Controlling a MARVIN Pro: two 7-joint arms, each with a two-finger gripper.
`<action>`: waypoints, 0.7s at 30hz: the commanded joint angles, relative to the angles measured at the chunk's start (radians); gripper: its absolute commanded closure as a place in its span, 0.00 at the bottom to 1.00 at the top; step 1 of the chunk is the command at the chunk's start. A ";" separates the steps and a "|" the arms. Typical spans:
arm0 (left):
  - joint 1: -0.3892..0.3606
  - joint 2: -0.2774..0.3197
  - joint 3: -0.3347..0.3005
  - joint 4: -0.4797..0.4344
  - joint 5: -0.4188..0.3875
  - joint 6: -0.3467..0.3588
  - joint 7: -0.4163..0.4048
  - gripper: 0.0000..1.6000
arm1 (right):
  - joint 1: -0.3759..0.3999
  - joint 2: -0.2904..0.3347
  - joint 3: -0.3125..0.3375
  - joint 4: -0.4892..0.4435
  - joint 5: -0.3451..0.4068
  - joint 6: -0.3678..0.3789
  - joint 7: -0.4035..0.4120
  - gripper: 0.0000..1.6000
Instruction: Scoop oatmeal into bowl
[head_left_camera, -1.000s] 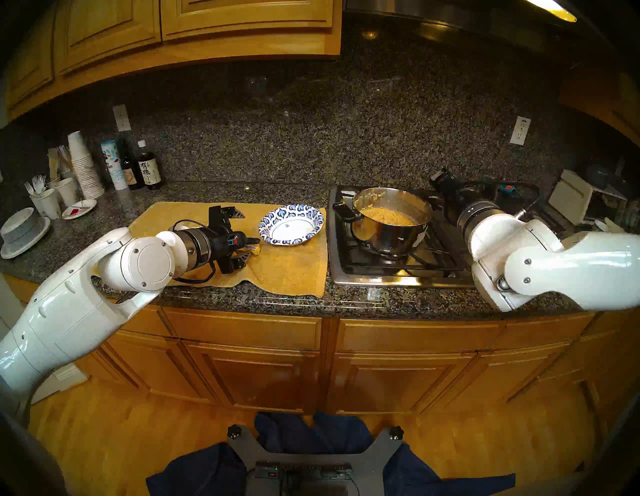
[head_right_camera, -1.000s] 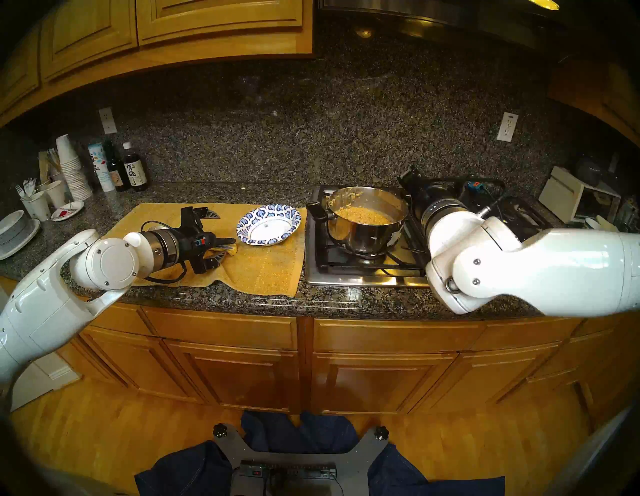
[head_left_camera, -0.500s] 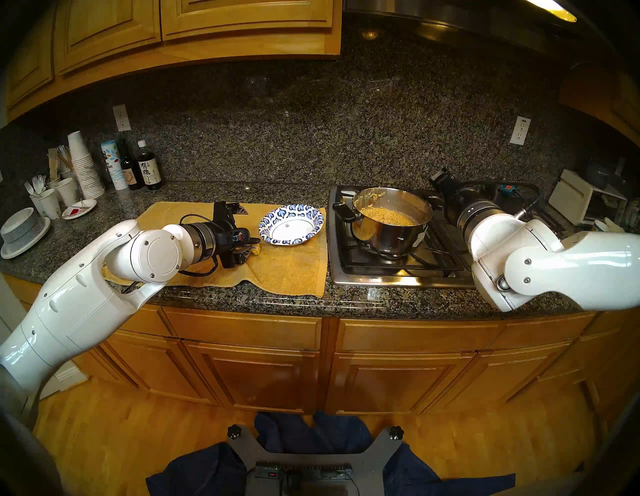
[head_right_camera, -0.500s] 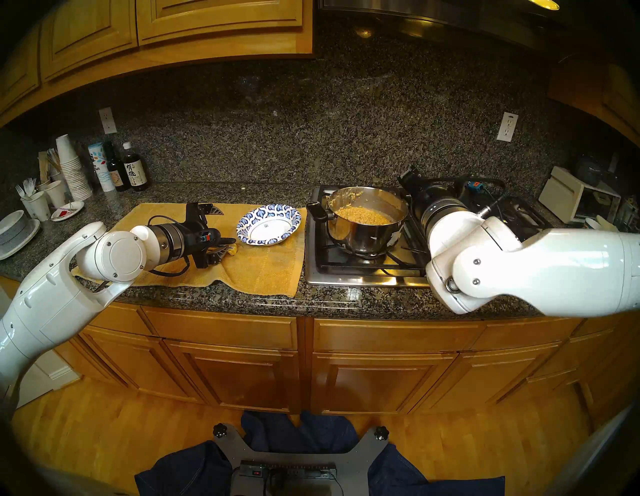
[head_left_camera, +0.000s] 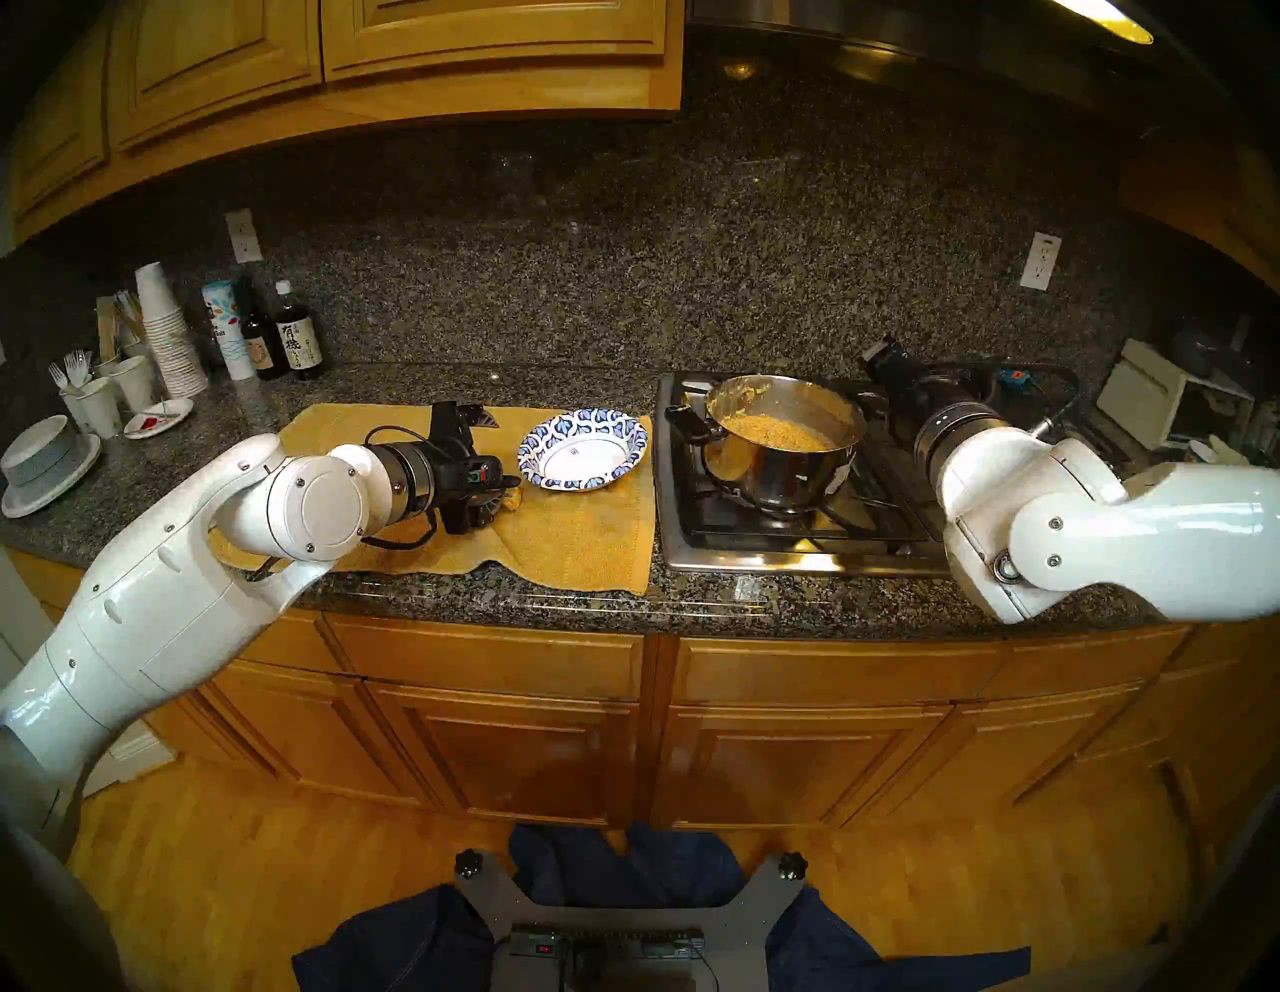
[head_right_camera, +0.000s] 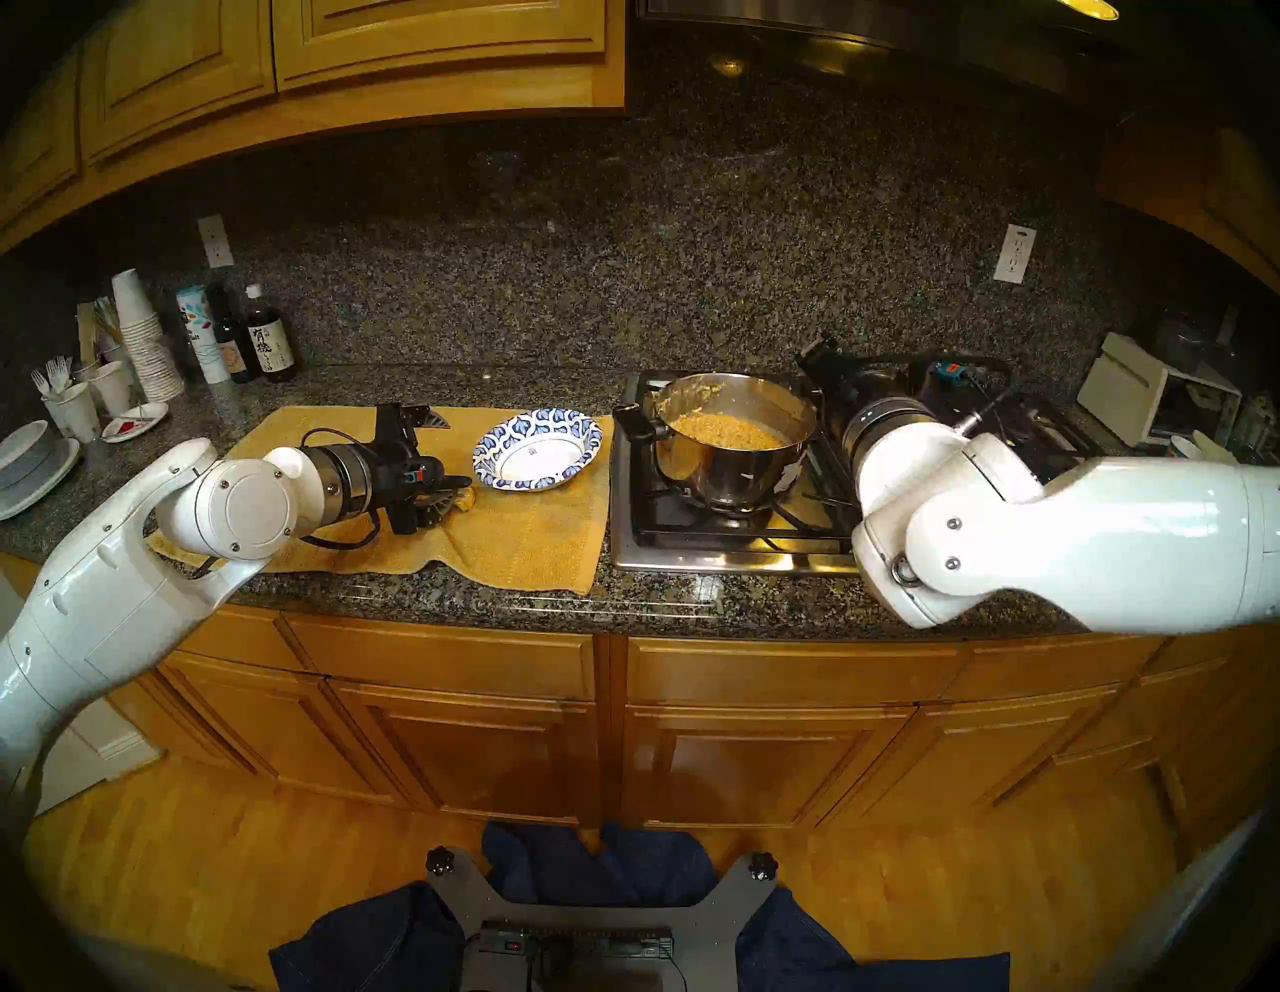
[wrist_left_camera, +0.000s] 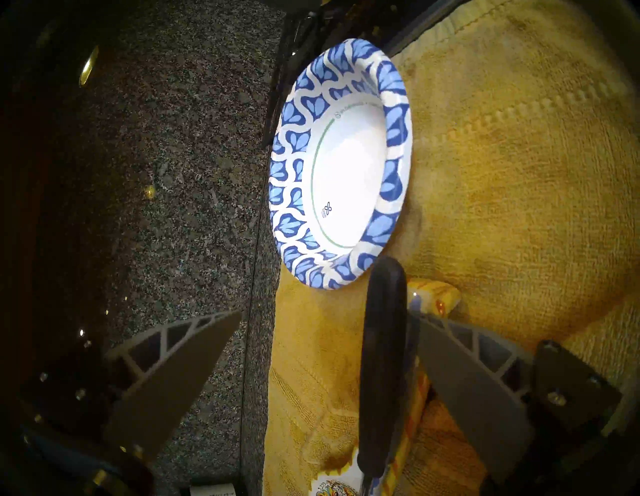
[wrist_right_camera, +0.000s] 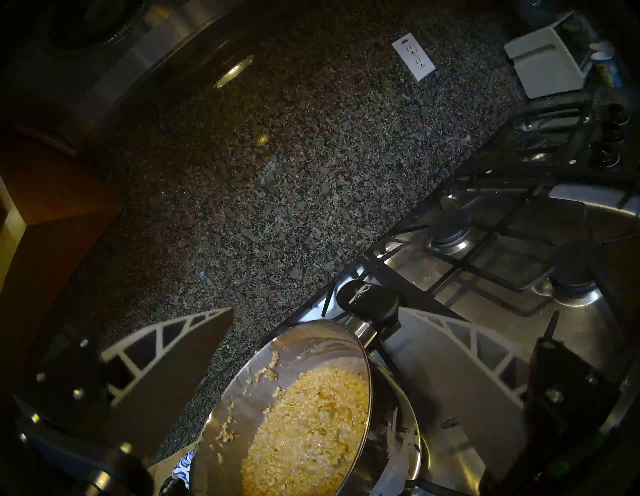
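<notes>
The oatmeal (head_left_camera: 776, 429) is sitting in the steel pot (head_left_camera: 783, 464) on the stove, and it looks thick and lumpy, with bits stuck up the pot wall. So I'd guess it clings to a spoon and won't pour, more of a dig-and-drop job.

The bowl (head_left_camera: 582, 450) is empty on the yellow towel (head_left_camera: 589, 540) on the table, just left of the stove. Looks like a paper bowl, so probably super light and floppy; a heavy blob landing on the rim could tip it. Aim for the white centre.

The left gripper (wrist_left_camera: 322, 350) has its fingers spread wide around a black spoon handle (wrist_left_camera: 382, 346) that lies on a painted spoon rest (wrist_left_camera: 433, 298), not clamped on it yet. The handle looks smooth and stiff, maybe a bit slick, so I'd pinch it mid-length rather than at the tip near the bowl rim.

The right gripper (wrist_right_camera: 315, 318) is released too, fingers either side of the pot's black side handle (wrist_right_camera: 369, 299), holding nothing. That handle is the sane place to steady the pot.
</notes>
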 joint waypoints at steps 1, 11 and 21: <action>-0.041 0.009 -0.013 0.005 0.022 0.007 -0.010 0.00 | 0.031 0.000 0.021 -0.001 -0.017 -0.003 0.006 0.00; -0.051 -0.010 -0.005 0.032 0.045 -0.005 0.001 0.00 | 0.032 0.000 0.019 -0.001 -0.017 -0.003 0.006 0.00; -0.056 -0.027 0.001 0.034 0.037 -0.010 -0.026 0.00 | 0.034 0.000 0.018 -0.001 -0.017 -0.003 0.006 0.00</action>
